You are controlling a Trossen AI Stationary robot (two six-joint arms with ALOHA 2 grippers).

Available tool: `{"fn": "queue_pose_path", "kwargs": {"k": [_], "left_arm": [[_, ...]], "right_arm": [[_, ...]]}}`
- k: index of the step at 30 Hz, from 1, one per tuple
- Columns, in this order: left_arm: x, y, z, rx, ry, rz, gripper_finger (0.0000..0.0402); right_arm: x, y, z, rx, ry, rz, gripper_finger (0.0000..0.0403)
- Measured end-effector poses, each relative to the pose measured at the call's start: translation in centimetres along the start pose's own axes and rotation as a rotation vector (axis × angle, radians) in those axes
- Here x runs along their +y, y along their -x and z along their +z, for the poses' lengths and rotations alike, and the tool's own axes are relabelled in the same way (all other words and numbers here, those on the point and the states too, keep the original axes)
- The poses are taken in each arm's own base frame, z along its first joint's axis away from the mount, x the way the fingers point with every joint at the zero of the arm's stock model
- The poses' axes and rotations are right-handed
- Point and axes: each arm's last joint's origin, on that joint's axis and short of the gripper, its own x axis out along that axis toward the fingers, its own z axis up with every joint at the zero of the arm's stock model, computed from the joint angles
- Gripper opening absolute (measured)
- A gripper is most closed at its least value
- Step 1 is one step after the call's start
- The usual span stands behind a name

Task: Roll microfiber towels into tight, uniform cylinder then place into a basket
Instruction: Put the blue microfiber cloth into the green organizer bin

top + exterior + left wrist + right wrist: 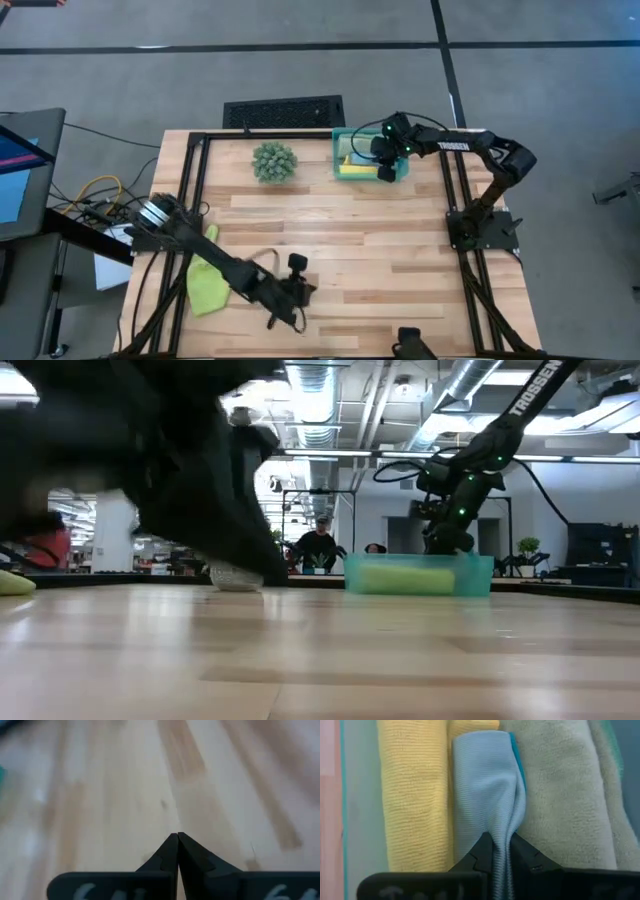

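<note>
The teal basket stands at the table's far side, right of middle. Inside it lie a rolled yellow towel and a sage green towel. A light blue towel sits between them. My right gripper reaches down into the basket and is shut on the blue towel. A lime green towel lies flat on the table near its left edge. My left gripper hovers shut over bare wood near the table's front, right of that towel, holding nothing. My right gripper pinches the light blue towel between its two fingers at a gathered end, where the cloth bunches into several folds. The fingers slant down from above into the basket. The towel's far part rests among the yellow and sage green towels.
A spiky green plant ball stands left of the basket. A black slotted grille lies beyond the table's far edge. Black frame rails run along the table's sides. Bare wood spans the middle.
</note>
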Motion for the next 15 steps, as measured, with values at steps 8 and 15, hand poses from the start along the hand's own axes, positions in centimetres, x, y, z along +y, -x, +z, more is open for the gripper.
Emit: {"fn": "queue_pose_path", "kwargs": {"k": [8,15], "left_arm": [[4.9,4.8,-0.7,-0.268,0.053,0.017,0.0],[6.3,5.5,-1.5,-0.273,0.024,0.041,0.0]], "right_arm": [[1.0,-0.8,-1.2,-0.123,0.006,0.011,0.0053],[0.7,-0.8,-1.3,-0.145,-0.002,-0.009,0.0071]]}}
